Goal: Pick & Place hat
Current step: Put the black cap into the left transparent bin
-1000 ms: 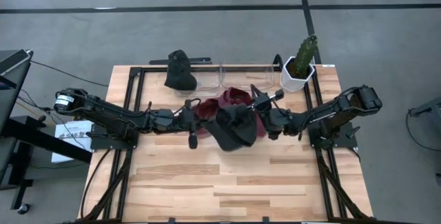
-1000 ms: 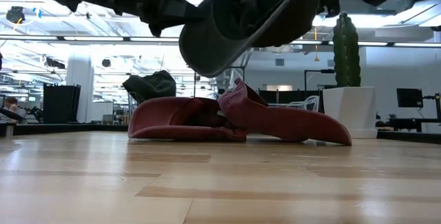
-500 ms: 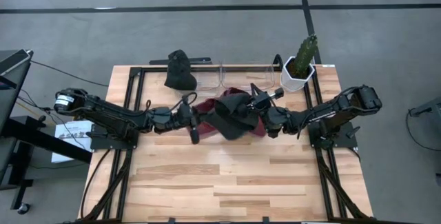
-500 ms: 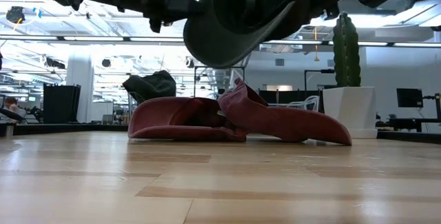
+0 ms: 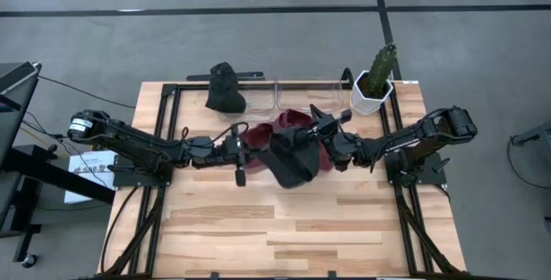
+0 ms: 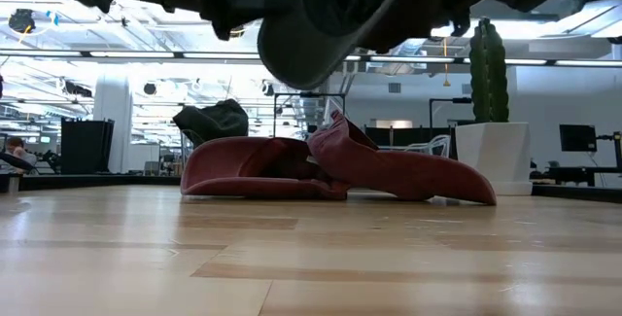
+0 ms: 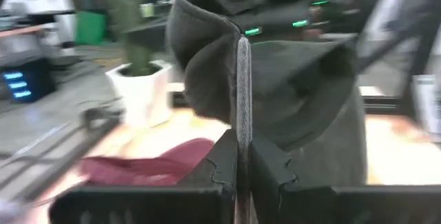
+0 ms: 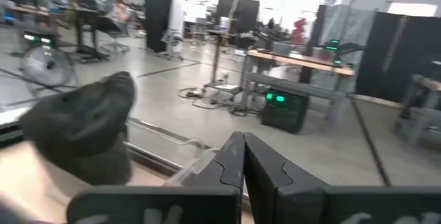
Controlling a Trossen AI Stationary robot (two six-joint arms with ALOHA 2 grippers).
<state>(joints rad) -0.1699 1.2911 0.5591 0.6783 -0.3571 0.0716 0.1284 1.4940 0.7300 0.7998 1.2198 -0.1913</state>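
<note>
- Pick part's done: my left claw is pinching the dark hat, lifting it off the bench.
- My right claw is closed at the hat's other side; can't tell if it's gripping.
- Placing's still ahead; the red hat is lying right under both claws.

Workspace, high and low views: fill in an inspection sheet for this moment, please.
Surface: wooden table, bare at the front.
Job's things: grey hat held in the air above a red hat that lies on the table.
Clutter: second dark hat, clear bins and potted cactus along the back edge.
Grippers: left gripper shut on the grey hat's brim; right gripper shut beside the hat, with nothing seen between its fingers.
Cables: a thin cable on the floor at left.
Surroundings: concrete floor, paper sheet beside the table.
</note>
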